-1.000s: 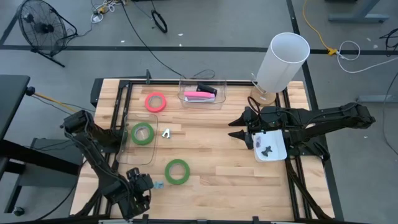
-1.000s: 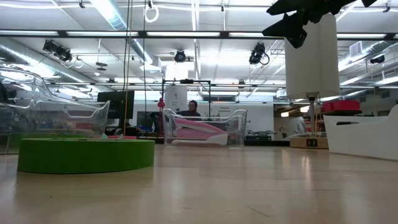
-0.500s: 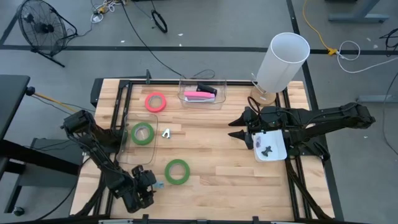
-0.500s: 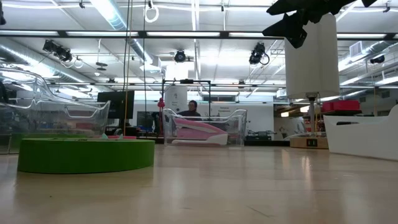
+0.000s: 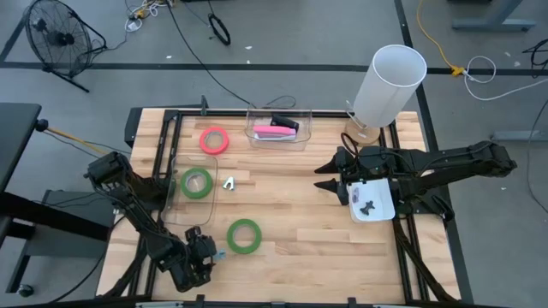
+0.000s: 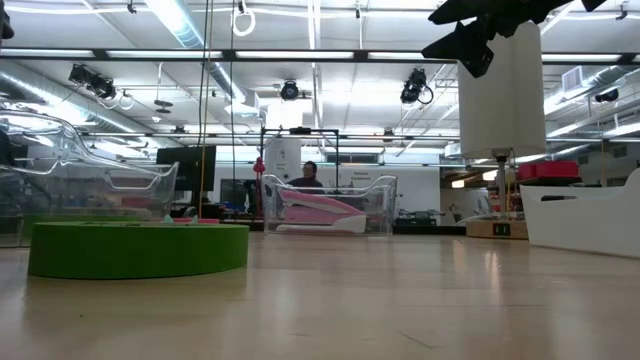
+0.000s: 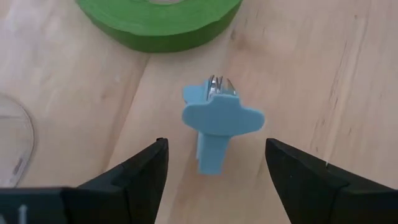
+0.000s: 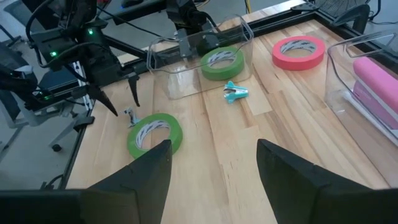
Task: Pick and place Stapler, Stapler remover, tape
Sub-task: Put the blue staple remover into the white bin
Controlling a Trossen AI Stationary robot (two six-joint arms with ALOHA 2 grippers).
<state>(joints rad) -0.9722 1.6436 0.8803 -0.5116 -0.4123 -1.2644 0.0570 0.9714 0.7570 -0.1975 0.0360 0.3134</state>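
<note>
A light blue staple remover [image 7: 217,124] lies on the wooden table, its metal claws pointing at a green tape roll [image 7: 158,18] that lies flat beyond it. My left gripper [image 7: 214,180] is open near the table's near left edge [image 5: 205,254], one finger on either side of the remover and short of it, touching nothing. A second green roll [image 5: 196,183] lies in a clear tray. A pink-red roll [image 5: 214,140] lies flat at the far left. A pink stapler [image 5: 276,130] lies in a clear box. My right gripper [image 5: 318,177] hangs open and empty above the table's middle right.
A second, pale staple remover [image 5: 229,182] lies beside the clear tray [image 5: 184,210]. A white bin [image 5: 377,205] holding a small black thing sits under the right arm. A tall white cylinder [image 5: 390,81] stands at the far right. Bare wood [image 5: 291,222] lies in the middle.
My left gripper has moved a little toward the table's far and right edges, closer to the blue staple remover. My right arm has kept still.
</note>
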